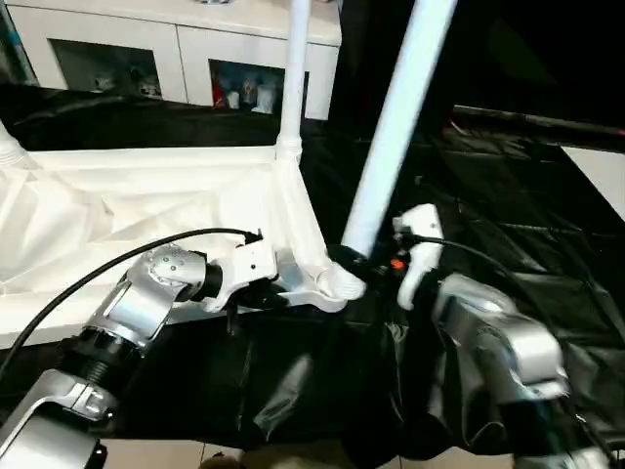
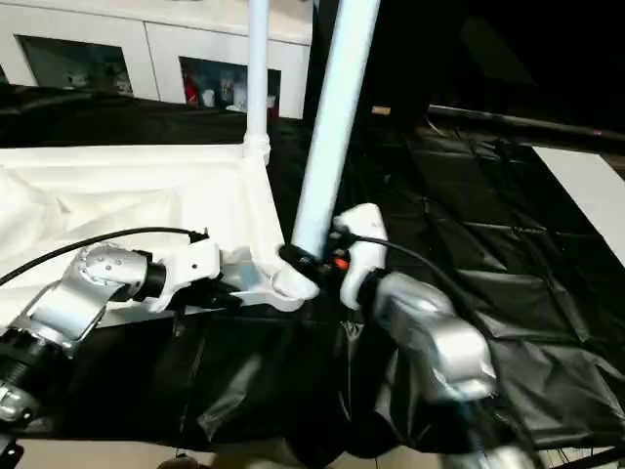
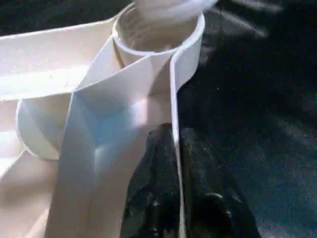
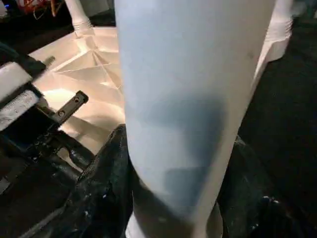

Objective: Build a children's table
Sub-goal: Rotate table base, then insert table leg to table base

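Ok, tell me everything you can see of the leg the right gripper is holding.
The leg is a long, round, smooth plastic-looking tube, white with a pale-blue tint. It leans, its top tilted to the right and running out of view. Its lower end sits at the near corner socket of the upturned table top. The right gripper clasps it just above the socket, fingers on both sides.

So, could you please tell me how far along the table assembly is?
Done: two legs stand upright in the far corners of the upturned table top. In hand: the right pincer holds another leg, tilted, at the near corner socket, while the left pincer pinches the top's rim. Left: seating it.
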